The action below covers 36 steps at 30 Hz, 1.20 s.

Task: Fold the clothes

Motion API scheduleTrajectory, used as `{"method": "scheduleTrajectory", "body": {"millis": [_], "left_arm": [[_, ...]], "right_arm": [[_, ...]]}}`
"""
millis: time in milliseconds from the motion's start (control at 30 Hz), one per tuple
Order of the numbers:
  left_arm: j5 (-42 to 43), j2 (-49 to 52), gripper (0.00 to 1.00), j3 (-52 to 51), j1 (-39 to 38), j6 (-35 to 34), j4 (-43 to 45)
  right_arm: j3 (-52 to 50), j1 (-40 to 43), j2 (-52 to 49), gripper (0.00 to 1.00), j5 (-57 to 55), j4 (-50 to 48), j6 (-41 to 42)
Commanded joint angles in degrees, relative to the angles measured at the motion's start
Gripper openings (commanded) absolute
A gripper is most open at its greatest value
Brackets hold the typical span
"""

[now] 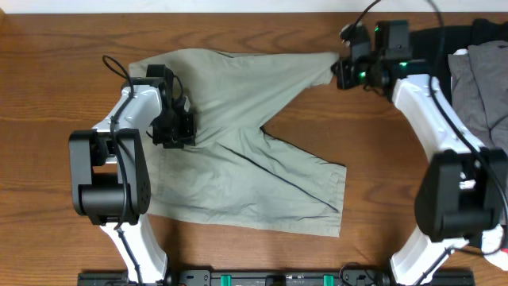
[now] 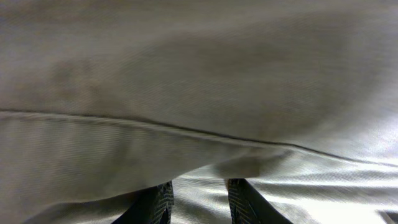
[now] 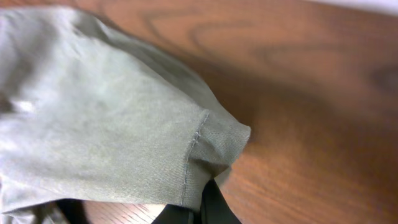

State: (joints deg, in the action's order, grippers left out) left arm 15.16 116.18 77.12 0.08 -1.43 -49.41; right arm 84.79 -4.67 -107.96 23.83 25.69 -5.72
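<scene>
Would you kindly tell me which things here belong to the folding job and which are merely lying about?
Job: pale khaki-green woven shorts; right pincer gripping one leg's hem.
Lying about: dark grey cloth garment; black cloth garment.

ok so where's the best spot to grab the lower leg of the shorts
Grip the shorts by the hem of the lower leg, coming from the robot's right over the bare table. That edge lies flat and free beside open wood; the end of the upper leg is in the right gripper.
</scene>
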Motion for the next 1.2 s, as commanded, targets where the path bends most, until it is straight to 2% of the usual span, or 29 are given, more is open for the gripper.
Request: {"method": "scheduleTrajectory", "body": {"millis": [0, 367, 600, 667, 767, 867, 1067, 1167], "left_arm": [[-1.27, 0.39, 0.33, -0.42, 0.11, 0.57, -0.09], [-1.29, 0.39, 0.33, -0.42, 0.11, 0.57, 0.26], [-1.29, 0.39, 0.34, -0.42, 0.11, 0.57, 0.59], [-1.29, 0.39, 0.34, -0.42, 0.11, 0.57, 0.70], [-1.29, 0.39, 0.34, -0.42, 0.11, 0.57, 0.68], [-1.29, 0.39, 0.34, -0.42, 0.11, 0.57, 0.66], [-1.27, 0.39, 0.38, -0.42, 0.11, 0.57, 0.50], [-1.27, 0.39, 0.38, -0.42, 0.11, 0.57, 0.46]], "right_arm": [[0.92, 0.90, 0.37, 0.01, -0.20, 1.01, -1.33], [0.92, 0.96, 0.07, 0.01, 1.33, 15.67, -15.41], [0.92, 0.94, 0.07, 0.01, 1.84, 21.27, -16.31], [0.94, 0.92, 0.09, 0.01, 1.03, 20.41, -16.61], [0.94, 1.40, 0.09, 0.01, -10.84, 14.80, -11.45], [0.96, 1.77, 0.39, 0.01, -17.51, 9.09, -11.26], [1.31, 1.22, 0.90, 0.01, -17.35, 0.55, -15.13], [1.31, 0.57, 0.90, 0.01, -14.99, 0.13, -16.81]]}}
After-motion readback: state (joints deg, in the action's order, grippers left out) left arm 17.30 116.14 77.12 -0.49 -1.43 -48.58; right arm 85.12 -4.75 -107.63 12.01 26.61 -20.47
